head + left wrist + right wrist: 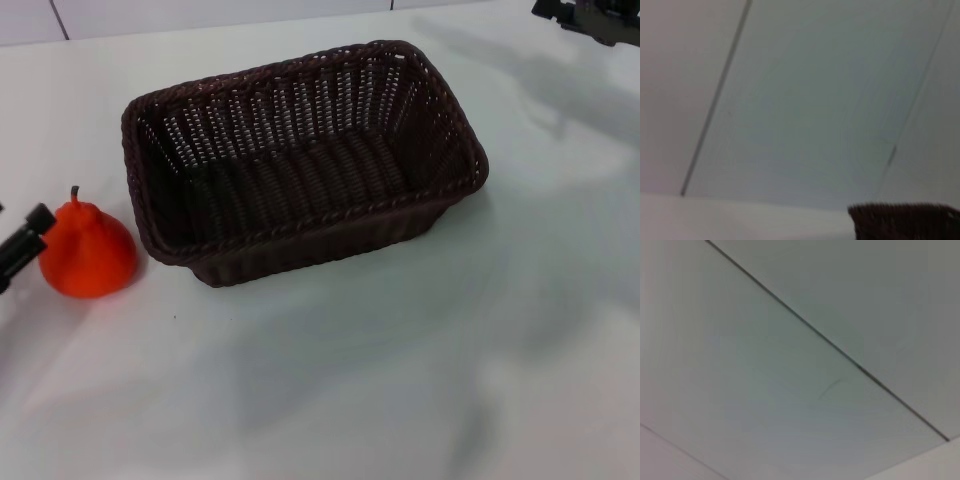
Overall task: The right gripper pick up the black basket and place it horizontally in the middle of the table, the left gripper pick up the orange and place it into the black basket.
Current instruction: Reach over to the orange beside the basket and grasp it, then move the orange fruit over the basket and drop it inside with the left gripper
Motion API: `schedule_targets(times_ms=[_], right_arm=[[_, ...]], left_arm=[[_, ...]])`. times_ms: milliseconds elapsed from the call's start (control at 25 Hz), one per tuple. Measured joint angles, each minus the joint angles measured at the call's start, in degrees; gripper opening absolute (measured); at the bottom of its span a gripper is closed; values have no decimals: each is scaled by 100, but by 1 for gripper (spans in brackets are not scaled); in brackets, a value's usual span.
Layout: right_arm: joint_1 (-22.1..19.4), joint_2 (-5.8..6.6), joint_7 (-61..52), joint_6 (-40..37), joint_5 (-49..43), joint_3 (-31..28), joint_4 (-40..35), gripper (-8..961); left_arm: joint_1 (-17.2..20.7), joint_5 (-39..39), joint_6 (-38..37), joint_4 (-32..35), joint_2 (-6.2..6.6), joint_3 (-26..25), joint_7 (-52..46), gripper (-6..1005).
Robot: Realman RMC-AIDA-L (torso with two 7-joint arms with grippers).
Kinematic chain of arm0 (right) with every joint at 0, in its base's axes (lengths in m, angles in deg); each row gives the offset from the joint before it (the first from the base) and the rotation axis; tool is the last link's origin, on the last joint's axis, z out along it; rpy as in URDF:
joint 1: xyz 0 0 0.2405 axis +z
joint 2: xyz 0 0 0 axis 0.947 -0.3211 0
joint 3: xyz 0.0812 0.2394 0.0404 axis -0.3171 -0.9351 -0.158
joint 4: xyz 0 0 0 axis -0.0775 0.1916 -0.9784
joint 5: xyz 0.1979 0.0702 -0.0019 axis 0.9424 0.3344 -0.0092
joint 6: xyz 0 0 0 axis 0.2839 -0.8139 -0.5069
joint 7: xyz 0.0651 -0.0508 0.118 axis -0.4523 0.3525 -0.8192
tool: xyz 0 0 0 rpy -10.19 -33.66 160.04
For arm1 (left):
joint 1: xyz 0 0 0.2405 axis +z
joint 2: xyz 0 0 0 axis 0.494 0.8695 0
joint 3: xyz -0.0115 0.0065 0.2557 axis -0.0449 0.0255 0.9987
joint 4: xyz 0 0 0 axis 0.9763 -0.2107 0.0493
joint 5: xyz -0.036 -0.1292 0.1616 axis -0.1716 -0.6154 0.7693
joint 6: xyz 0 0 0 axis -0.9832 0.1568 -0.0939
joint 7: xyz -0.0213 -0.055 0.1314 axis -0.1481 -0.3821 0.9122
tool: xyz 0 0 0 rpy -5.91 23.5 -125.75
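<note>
From the head view, the black basket (pixel 300 160) already sits lengthwise near the middle of the table (pixel 400 380), open side up and empty. The orange (pixel 87 250) rests on the table just beside the basket's left end, so dropping it in is what remains. The left gripper (pixel 22 247) pokes in at the left edge, touching or nearly touching the fruit; whether its jaws are apart I cannot tell. The right gripper (pixel 590 18) is off at the far right corner, mostly cut off.

The left wrist view shows mainly pale wall, with a sliver of basket rim (pixel 905 220).

The right wrist view shows only blank panels and a seam.
</note>
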Motion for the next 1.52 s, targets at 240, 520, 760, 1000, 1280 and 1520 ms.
schedule_targets(times_ms=[240, 520, 760, 1000, 1280, 1520], right_arm=[[96, -11, 10, -79, 28, 1, -1, 811], [117, -40, 10, -133, 33, 9, 10, 811], [113, -69, 70, -152, 37, -12, 14, 812], [97, -87, 97, -205, 38, -20, 14, 812], [109, -119, 169, -280, 57, -26, 22, 811], [105, -146, 355, -311, 232, -25, 23, 812]], left_arm=[[-162, 421, -311, -1, -6, 8, -125, 850], [-380, 779, -663, -7, -17, 14, -270, 840], [-411, 809, -976, -79, -26, -33, -305, 839], [-414, 811, -984, -152, -49, -30, -342, 656], [-407, 790, -700, -167, -46, -79, -357, 328], [-246, 770, -3, -394, -68, -655, -524, 279]])
